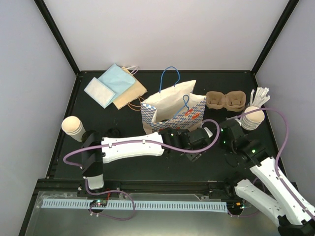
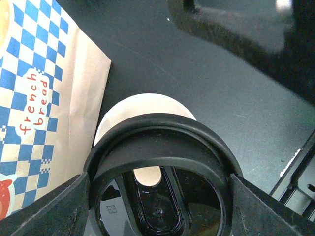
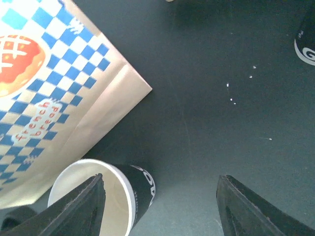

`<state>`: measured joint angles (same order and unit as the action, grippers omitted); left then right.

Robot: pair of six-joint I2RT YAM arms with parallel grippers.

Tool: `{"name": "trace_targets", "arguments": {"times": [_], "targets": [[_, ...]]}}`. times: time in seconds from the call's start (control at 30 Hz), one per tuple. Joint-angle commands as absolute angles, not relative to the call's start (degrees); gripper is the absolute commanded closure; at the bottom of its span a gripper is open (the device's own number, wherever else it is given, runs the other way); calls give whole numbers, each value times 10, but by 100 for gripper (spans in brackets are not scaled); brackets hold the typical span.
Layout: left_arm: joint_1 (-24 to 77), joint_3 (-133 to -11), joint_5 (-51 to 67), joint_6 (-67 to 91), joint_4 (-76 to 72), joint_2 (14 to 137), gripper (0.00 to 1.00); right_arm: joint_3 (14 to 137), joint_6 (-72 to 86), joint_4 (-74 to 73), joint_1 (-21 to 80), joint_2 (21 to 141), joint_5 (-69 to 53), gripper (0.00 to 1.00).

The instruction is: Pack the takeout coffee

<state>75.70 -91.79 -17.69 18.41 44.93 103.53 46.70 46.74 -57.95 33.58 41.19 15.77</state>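
your left gripper point(image 2: 157, 196) clamps the black lid point(image 2: 157, 132) over a paper cup point(image 2: 142, 104) (just beside the checked bag point(image 2: 39, 98)). your right gripper point(image 3: 160, 189) stands wide over the dark table point(image 3: 221, 98).

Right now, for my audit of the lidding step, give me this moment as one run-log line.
left gripper: gripping lid | right gripper: open, empty | cup: uncovered, standing beside bag | tray: empty
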Motion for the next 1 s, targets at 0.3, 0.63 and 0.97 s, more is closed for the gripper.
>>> {"name": "trace_targets", "arguments": {"times": [0.3, 0.63, 0.97], "targets": [[741, -928, -155, 172, 431, 1036, 32, 453, 412, -539, 235, 400, 37, 35], [738, -942, -161, 160, 425, 1065, 31, 450, 415, -539, 234, 387, 43, 35], [731, -946, -168, 150, 411, 1084, 32, 450, 416, -540, 235, 377, 49, 35]]}}
